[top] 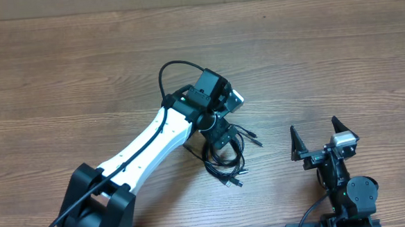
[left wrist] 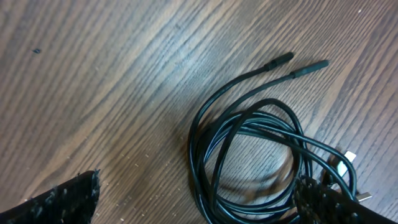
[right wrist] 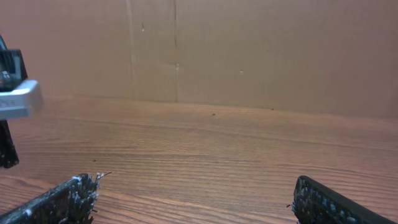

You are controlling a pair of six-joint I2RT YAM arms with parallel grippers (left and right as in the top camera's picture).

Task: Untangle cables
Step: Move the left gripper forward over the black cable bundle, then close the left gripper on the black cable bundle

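The cables (top: 226,159) lie in one tangled black bundle on the bench (top: 82,64), a little right of the middle and toward the near edge. In the overhead view their loops overlap in a loose coil, with short ends sticking out to the right and toward the near edge. The left wrist view shows the cables (left wrist: 249,134) up close. Several thin cords run round together in overlapping rings and cross one another. Two plug ends (left wrist: 283,58) lie side by side on the bare wood, reaching away from the coil. A small pale connector shows at the right side of the tangle, too small to make out further.

The left gripper (top: 222,137) hangs directly over the bundle, at the end of the white left arm (top: 148,140), which reaches in from the near left corner. Its fingers are spread wide apart. In the wrist view one finger (left wrist: 62,200) is over bare wood. The other covers the right edge of the coil, though whether it touches the cords cannot be told.

The right gripper (top: 320,141) sits well apart from the cables, to their right. Its fingers are also spread and hold nothing. Its wrist camera shows wood grain, a plain brown wall (right wrist: 249,50), its own fingertips and part of the left gripper.
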